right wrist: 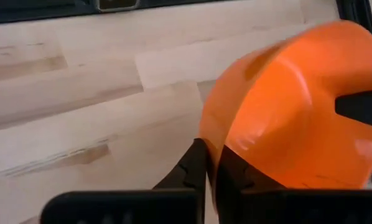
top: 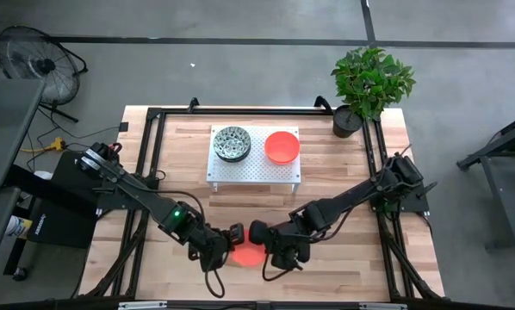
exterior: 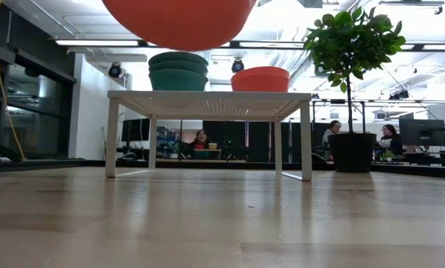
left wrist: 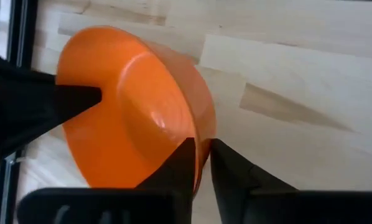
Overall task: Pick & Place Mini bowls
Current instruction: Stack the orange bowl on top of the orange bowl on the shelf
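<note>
High view: one orange-red mini bowl [top: 244,255] is at the near edge of the table [top: 344,172], between my two grippers — left gripper [top: 232,238] on one side of its rim, right gripper [top: 259,234] on the other. Both wrist views show each pair of fingers at the bowl's rim wall, one finger inside and one outside. Low view has its underside [exterior: 179,21] hanging well above the tabletop, so it's airborne, not resting. Looks like a handover in progress, or a two-arm carry — can't say which side lets go. Further out, the white perforated stand [top: 254,168] in the middle of the table carries the rest: a stack of speckled green bowls [top: 232,143] on its left half and an orange-red stack [top: 282,145] on its right half. From the low view the green stack reads as three; the orange one as perhaps two, but I can't count it for sure. My read: task is nearly finished, this being the last orange bowl, still to go onto the orange stack. Potted plant [top: 368,82] sits at the far right corner, clear of the path.
</note>
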